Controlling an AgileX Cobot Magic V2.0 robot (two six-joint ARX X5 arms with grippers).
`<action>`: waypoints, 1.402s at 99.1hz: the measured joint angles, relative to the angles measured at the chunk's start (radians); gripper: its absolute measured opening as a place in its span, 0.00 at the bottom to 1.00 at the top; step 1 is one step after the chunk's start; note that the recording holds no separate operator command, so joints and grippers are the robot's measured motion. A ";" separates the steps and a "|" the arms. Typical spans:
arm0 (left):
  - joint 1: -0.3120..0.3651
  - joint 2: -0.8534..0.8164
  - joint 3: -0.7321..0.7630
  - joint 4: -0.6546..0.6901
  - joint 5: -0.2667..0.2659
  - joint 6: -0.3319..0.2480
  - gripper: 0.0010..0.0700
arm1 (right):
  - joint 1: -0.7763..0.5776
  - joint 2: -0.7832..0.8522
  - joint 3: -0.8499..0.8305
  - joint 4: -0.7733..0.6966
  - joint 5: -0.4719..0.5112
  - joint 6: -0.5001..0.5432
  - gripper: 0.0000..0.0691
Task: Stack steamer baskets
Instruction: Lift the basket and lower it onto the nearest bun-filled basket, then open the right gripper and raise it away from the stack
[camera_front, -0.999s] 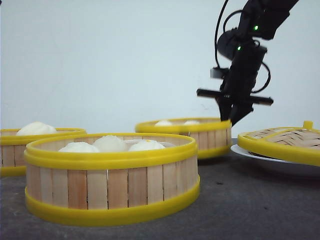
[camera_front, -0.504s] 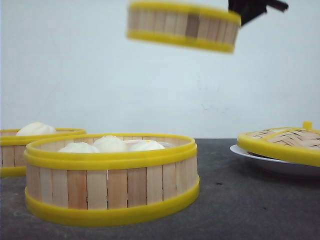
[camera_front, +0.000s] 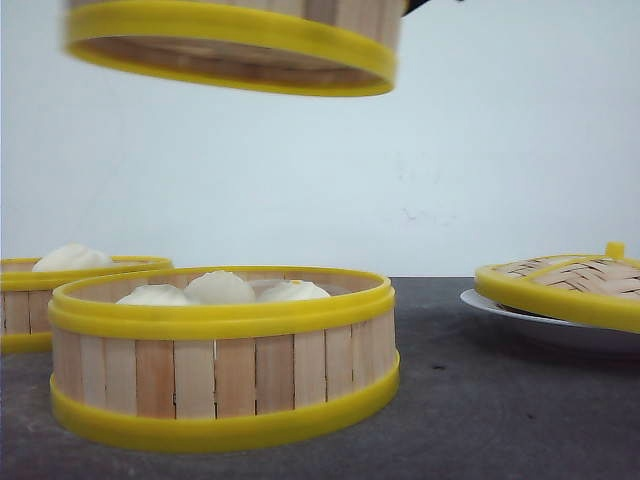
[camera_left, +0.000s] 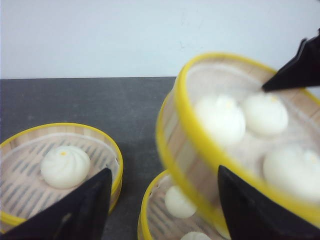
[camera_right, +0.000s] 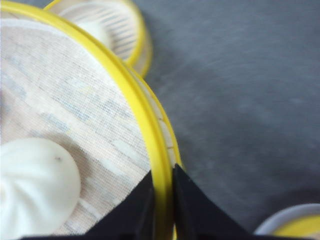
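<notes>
**Steamer Basket Held Aloft Above the Table**

At the far left of the front view, a steamer basket at the table's left edge (camera_front: 80, 285) was seen resting on the dark table (camera_front: 480, 400), a white bun visible inside. Just beside it, nearer the camera, the front steamer basket (camera_front: 225, 355) was seen standing upright with three buns (camera_front: 220, 288) inside. Above these two, the lifted steamer basket (camera_front: 235, 45) was held clear of the table, slightly tilted, its underside showing, with its top cut off by the upper edge of the picture.

In the left wrist view, the left gripper (camera_left: 162, 205) was shown with its fingers spread wide apart and nothing between them, angled down over the baskets on the table; the lifted basket, blurred, was caught in front of it with three buns inside.

In the right wrist view, the right gripper (camera_right: 161, 207) was shown clamped on the yellow rim of the lifted basket, one finger inside the wall and one outside.

At the right, a woven lid (camera_front: 565, 285) with a yellow rim was seen lying tilted on a white plate (camera_front: 520, 322), well apart from the baskets.
</notes>
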 joint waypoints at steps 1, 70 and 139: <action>0.000 0.000 0.000 0.000 0.000 0.000 0.56 | 0.004 0.002 -0.003 0.000 0.000 -0.001 0.04; 0.000 -0.002 0.000 -0.023 0.000 0.000 0.56 | 0.035 0.052 -0.382 0.305 0.061 0.000 0.04; 0.000 -0.002 0.000 -0.022 0.000 0.000 0.56 | 0.000 0.086 -0.390 0.332 0.066 0.006 0.04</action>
